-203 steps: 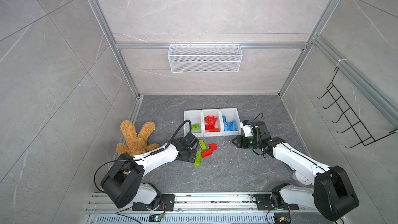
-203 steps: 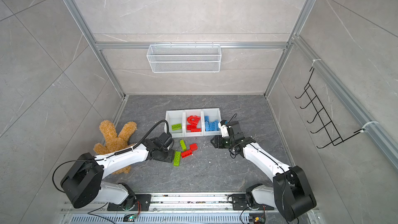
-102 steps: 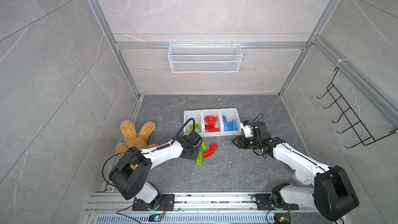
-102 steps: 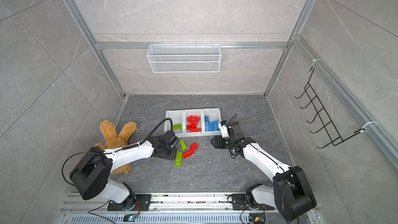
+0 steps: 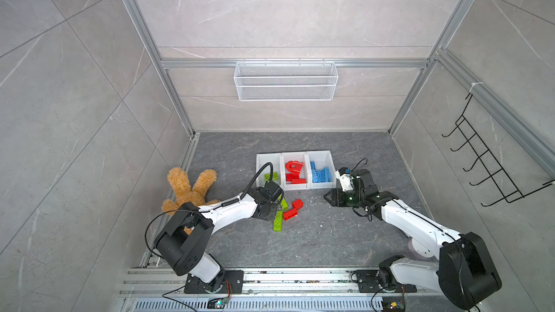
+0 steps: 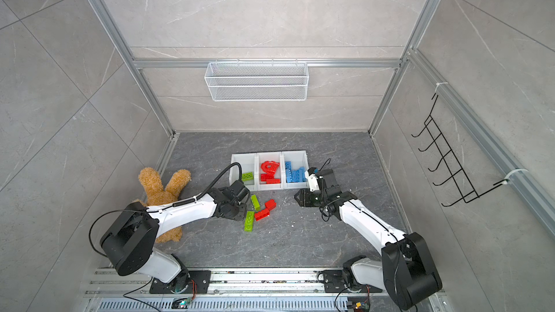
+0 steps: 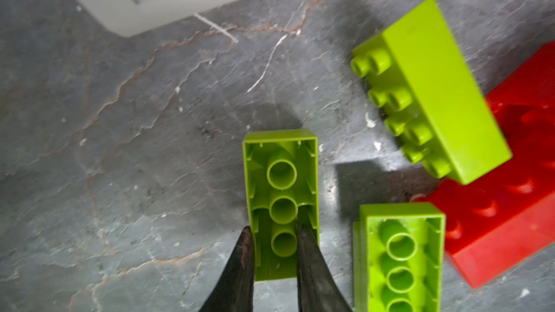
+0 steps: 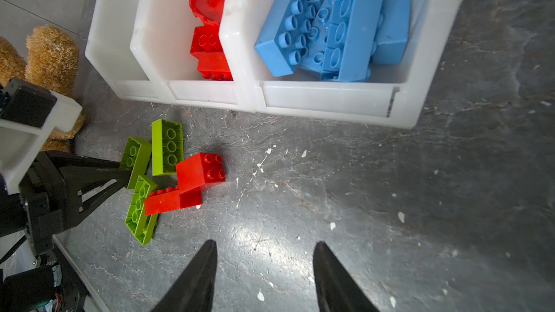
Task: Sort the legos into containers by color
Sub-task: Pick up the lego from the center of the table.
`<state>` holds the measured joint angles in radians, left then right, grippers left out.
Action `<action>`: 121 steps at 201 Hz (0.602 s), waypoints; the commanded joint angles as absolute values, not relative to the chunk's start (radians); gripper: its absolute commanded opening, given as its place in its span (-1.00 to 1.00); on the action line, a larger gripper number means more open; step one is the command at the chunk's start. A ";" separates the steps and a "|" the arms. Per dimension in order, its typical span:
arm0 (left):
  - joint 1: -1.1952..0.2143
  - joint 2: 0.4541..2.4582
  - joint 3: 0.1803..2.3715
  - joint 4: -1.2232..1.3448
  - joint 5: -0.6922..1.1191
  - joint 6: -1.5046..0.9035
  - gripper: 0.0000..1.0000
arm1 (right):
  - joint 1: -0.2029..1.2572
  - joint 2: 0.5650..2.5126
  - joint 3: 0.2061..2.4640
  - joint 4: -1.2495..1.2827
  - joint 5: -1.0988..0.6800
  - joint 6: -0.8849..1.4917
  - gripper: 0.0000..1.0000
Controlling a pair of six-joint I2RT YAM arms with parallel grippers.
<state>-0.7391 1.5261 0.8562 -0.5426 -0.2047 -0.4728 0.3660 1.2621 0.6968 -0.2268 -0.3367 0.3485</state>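
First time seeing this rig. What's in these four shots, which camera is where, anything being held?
Two white robot arms, each ending in a two-finger gripper, stand at the front of a tiled booth. Two pictures come from one overhead stereo camera; the other two from a camera on each wrist. On the grey floor, three joined white bins hold a sorted green brick, red pieces and blue pieces, one colour each. In front are three loose green bricks and two loose red bricks. A plush toy lies aside. The left gripper is shut on one green brick, hollow side up. The right gripper is open and empty.
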 commanded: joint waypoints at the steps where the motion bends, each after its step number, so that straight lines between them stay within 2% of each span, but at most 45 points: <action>1: -0.733 1.475 0.877 -0.610 -0.230 -0.481 -0.71 | 0.373 1.251 0.690 -0.232 -0.326 0.356 0.08; 71: -0.700 1.429 1.007 -0.643 -0.245 -0.407 -0.65 | 0.374 1.242 0.692 -0.235 -0.330 0.357 0.08; 121: -0.577 1.623 1.265 -0.570 -0.185 -0.283 -0.65 | 0.375 1.229 0.673 -0.221 -0.337 0.374 0.07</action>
